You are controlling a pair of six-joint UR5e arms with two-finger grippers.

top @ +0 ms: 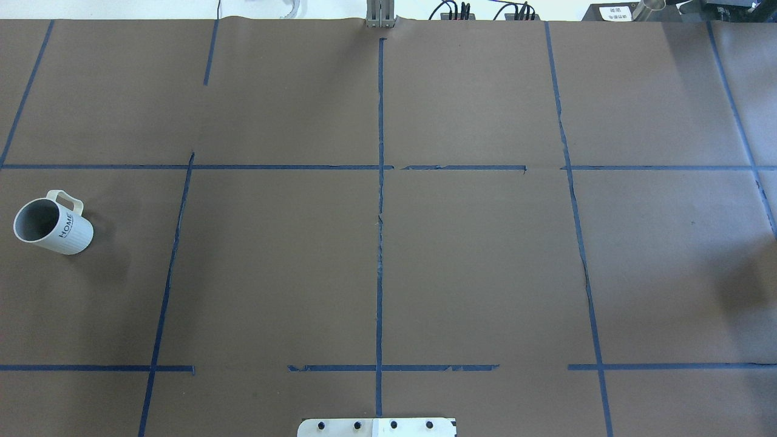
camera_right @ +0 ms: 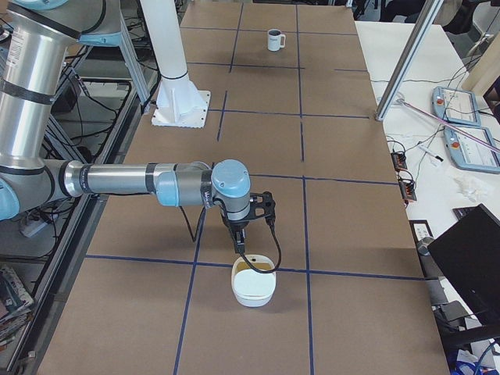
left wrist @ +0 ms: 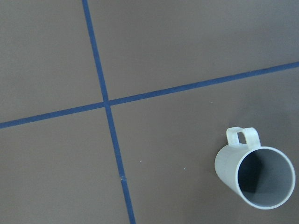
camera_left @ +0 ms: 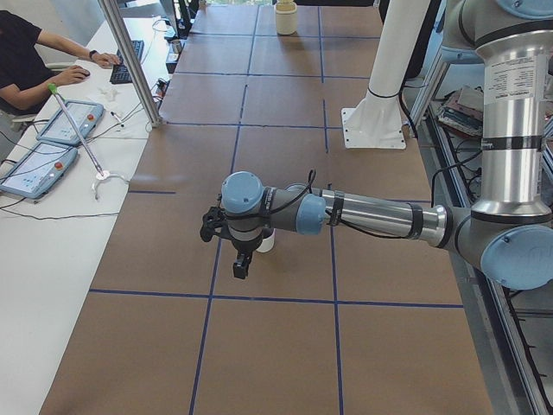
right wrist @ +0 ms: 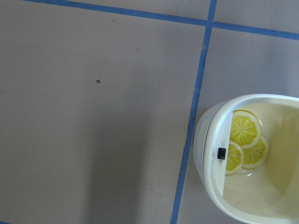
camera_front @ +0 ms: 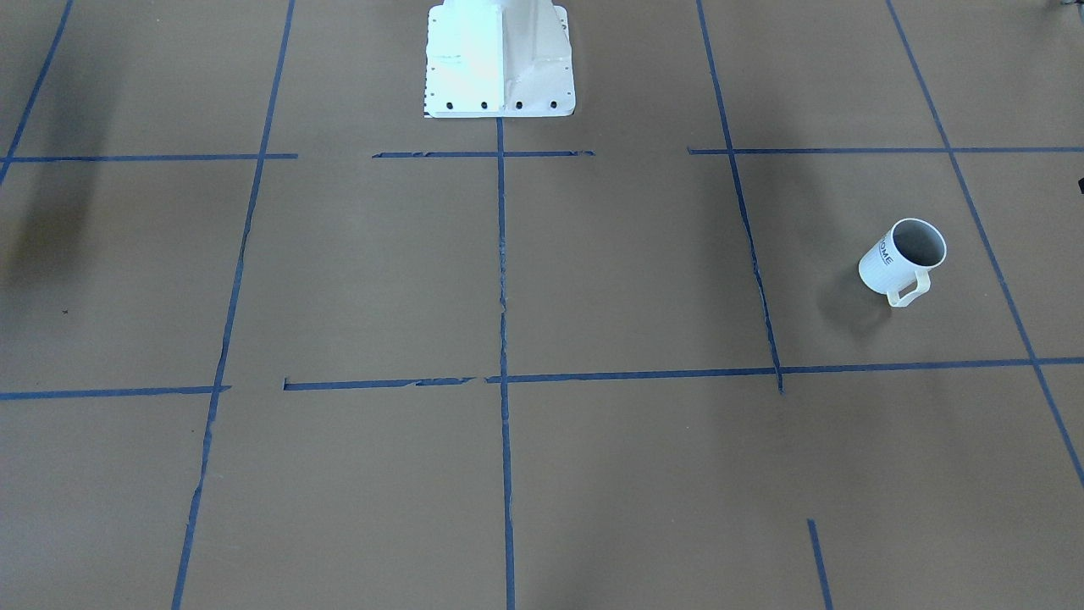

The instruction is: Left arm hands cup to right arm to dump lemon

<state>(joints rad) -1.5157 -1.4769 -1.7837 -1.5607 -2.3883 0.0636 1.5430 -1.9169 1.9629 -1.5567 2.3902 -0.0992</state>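
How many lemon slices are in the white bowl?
3 lemon slices: one uppermost, one lower left, one lower right, overlapping inside the white bowl. Others may hide underneath.

I'm looking at a brown-covered table (top: 485, 273) with blue tape (top: 380, 243) running across it in a grid. A person (camera_left: 22, 60) is sitting at the white desk (camera_left: 52, 259) alongside.

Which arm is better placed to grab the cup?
Left. The left tool hangs close by the cup, seen in its wrist view; the right tool is by the lemon bowl at the far end.
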